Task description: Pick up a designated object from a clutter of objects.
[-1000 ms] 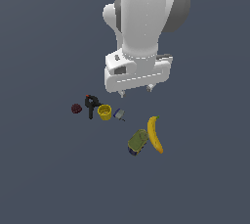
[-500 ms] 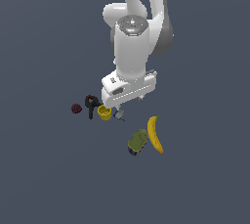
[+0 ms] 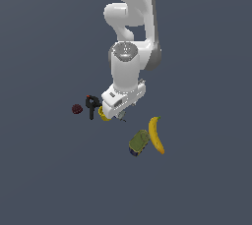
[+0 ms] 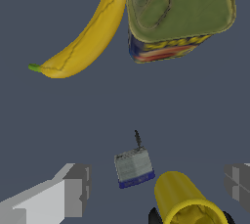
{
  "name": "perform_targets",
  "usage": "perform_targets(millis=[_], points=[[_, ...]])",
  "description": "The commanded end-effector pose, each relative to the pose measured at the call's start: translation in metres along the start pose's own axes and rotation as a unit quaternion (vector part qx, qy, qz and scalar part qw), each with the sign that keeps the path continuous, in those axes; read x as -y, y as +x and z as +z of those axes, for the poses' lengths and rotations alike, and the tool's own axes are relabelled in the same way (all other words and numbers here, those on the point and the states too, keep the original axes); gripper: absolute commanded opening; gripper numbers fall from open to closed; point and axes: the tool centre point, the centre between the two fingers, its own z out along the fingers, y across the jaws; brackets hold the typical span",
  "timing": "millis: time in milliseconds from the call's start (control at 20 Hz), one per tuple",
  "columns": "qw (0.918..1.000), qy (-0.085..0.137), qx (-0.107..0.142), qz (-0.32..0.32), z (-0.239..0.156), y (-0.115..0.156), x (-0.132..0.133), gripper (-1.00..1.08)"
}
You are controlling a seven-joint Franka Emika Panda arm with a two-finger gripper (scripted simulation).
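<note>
The designated object is a tiny grey-blue block with a thin dark stem, lying right beside the yellow cup. My gripper is open, and both the block and the cup show between its grey fingers. In the exterior view the gripper hangs low over the clutter of objects, just above the designated object, and its hand hides most of the yellow cup. I cannot tell whether a finger touches either one.
A black clamp and a dark red berry lie toward the exterior view's left of the cup. An olive-green can and a yellow banana lie to the right, also seen as the can and the banana.
The arm has stretched down and the hand has dropped from well above the clutter to just over the cup and the grey-blue block. The objects have not moved.
</note>
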Motion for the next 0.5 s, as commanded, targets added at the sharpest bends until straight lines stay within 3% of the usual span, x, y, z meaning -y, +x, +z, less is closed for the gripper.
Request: perform_targets(millis=[0, 450], points=[[0.9996, 0.0, 0.0, -0.03, 0.017, -0.008, 0.001, 1.0], [0.9947, 0.001, 0.0, -0.103, 0.057, -0.031, 0.008, 1.0]])
